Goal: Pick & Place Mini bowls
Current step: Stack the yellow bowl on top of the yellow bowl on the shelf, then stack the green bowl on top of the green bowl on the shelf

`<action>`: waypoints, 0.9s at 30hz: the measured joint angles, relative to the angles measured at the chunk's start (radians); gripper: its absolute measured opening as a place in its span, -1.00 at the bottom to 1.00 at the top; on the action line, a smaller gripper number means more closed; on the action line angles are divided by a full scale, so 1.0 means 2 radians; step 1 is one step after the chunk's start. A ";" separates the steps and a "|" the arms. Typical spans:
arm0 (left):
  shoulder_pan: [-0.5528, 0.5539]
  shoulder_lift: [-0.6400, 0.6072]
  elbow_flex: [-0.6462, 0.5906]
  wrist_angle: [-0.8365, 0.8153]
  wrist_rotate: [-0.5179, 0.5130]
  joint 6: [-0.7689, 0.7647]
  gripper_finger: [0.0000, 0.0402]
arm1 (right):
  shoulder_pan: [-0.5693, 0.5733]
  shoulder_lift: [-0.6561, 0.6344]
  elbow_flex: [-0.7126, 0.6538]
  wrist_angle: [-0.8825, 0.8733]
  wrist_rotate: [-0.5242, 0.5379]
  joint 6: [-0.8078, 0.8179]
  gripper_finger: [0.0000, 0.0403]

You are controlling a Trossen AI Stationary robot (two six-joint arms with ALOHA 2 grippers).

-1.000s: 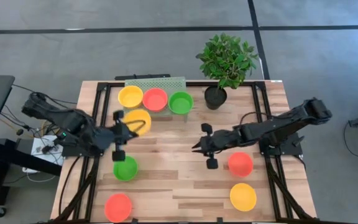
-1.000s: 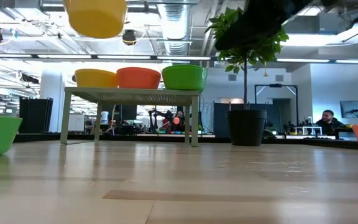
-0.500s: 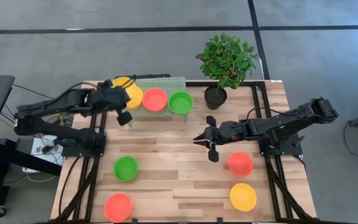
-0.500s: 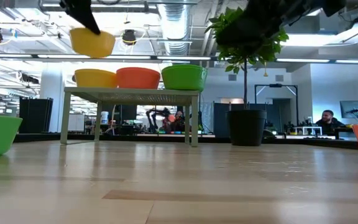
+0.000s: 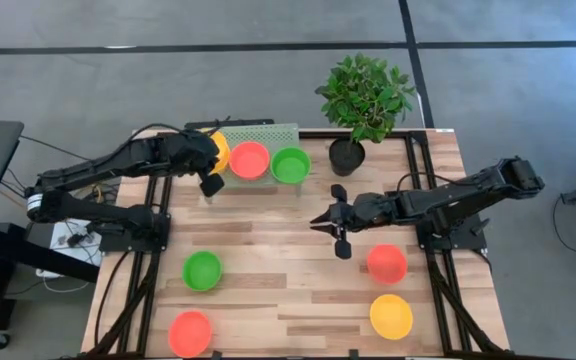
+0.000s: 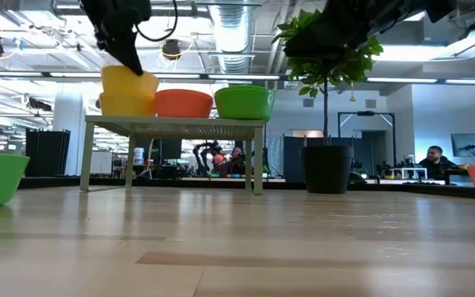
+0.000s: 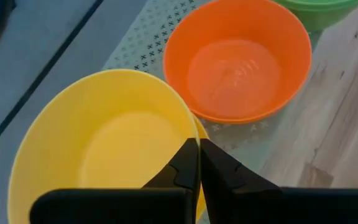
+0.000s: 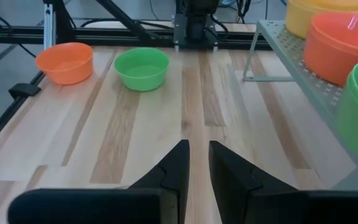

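Observation:
My left gripper (image 5: pixel 211 172) (image 7: pixel 199 152) reaches over the left end of the pale green rack (image 5: pixel 268 132) and is shut on a yellow mini bowl (image 6: pixel 129 81) (image 7: pixel 104 155). That bowl sits slightly tilted in a second yellow bowl (image 6: pixel 125 104) standing on the rack. A red bowl (image 5: pixel 250 160) and a green bowl (image 5: pixel 291 165) stand beside them on the rack. Loose on the table are a green bowl (image 5: pixel 202 270), two red ones (image 5: pixel 190 333) (image 5: pixel 386 263) and a yellow one (image 5: pixel 391 316). My right gripper (image 5: pixel 320 223) (image 8: pixel 199 162) hovers mid-table, narrowly open, holding nothing. My left gripper pinches the yellow bowl's rim (image 7: pixel 194 134) on the side nearest the red bowl, one finger inside the bowl and one outside. The fingers (image 6: pixel 126 54) come from above, slanting down. The bowl rests nested and slightly tipped in the yellow bowl below it.
A black plant pot (image 5: pixel 346 155) with a leafy plant (image 5: pixel 366 92) stands at the far edge, right of the rack. Bare wood (image 5: pixel 268 250) lies between the two arms. A person (image 6: pixel 437 157) sits in the room beyond the table.
My left gripper carried the yellow bowl from above the table's left middle toward the far edge, then lowered it into the yellow bowl on the rack, staying shut on it. My right gripper shifted slightly toward the far edge, then kept still.

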 joint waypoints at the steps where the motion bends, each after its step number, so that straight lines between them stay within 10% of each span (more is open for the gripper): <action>1: 0.000 0.000 -0.004 0.001 0.001 0.000 -0.95 | 0.000 0.000 0.000 0.000 0.000 0.000 -0.72; 27: -0.026 -0.015 -0.041 0.063 0.000 0.002 -0.47 | -0.001 0.000 0.000 0.003 0.000 -0.001 -0.72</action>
